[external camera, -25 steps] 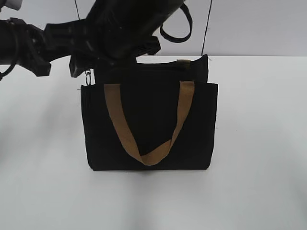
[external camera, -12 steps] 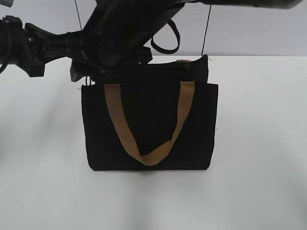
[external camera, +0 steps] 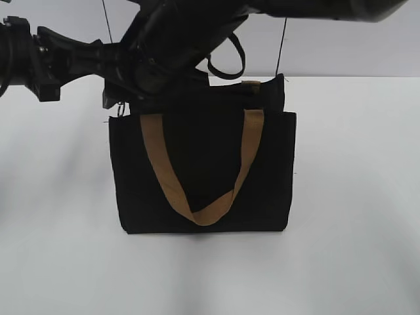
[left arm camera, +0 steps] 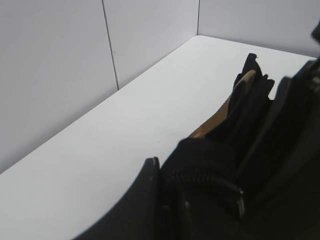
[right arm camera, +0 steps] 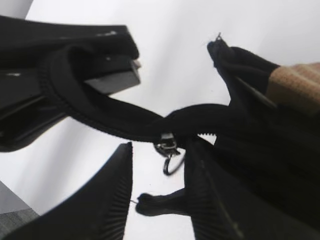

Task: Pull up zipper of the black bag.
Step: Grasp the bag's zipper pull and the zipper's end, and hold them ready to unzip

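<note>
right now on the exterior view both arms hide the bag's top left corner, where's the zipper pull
observer: The right wrist view shows the pull at the end of the bag, inside the opening of the right gripper.
operator: is it clamped yet
observer: No, that gripper is open. White table shows in the gap below the pull.
operator: and the left gripper
observer: The left gripper looks shut on the bag's end fabric, right by the zipper.
</note>
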Tool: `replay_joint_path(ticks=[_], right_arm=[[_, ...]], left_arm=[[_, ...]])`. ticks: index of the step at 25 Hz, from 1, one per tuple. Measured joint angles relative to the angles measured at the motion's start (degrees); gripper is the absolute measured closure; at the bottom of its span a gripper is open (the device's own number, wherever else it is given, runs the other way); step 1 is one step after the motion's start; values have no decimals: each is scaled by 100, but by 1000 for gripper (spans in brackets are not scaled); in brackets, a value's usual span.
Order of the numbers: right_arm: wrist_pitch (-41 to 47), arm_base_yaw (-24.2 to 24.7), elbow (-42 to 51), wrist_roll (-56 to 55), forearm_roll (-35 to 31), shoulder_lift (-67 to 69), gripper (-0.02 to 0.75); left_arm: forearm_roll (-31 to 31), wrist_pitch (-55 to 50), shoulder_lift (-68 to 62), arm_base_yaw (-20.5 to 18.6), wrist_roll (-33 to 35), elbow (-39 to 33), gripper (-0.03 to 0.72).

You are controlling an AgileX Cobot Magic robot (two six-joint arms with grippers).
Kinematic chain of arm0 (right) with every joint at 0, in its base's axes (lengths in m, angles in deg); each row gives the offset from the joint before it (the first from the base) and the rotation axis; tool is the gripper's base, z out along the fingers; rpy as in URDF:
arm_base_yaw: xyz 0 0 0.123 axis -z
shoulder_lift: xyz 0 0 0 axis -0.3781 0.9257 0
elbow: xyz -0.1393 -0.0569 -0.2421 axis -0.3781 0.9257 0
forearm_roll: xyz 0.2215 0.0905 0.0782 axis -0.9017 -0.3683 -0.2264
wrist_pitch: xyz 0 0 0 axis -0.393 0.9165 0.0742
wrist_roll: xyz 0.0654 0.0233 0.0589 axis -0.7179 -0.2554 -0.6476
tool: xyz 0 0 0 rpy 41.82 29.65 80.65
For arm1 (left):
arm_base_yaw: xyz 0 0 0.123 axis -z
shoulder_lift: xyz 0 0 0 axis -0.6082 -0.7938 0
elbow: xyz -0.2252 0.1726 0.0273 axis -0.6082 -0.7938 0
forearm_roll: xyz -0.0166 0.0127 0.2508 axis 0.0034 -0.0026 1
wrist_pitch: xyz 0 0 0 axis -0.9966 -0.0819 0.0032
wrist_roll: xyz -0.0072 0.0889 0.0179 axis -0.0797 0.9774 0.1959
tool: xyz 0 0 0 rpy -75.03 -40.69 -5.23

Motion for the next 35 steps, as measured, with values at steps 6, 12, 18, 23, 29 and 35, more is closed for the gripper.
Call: replay_joint_path(ticks=[6,12,18,23,29,35], right_arm=[[8,0,0,-91,44,171,467],[27,0,0,-234,374,171,583],[180,0,0,-184,609,171,750],[473,-12,0,281,609,-70,751],[753,-6,0,1150,226,-525,752],[1221,220,0,2447,-851,-530,752]], left_arm=[[-33,53,0,0,-6,0,664],[-41,65,0,0,-11,0,664],[-41,74,0,0,-117,0,664],[285,-69,0,0,-512,0,664],[1629,-358,0,0,-2272,0,664],[1751,-349,5,-73,-4089,-59,664]])
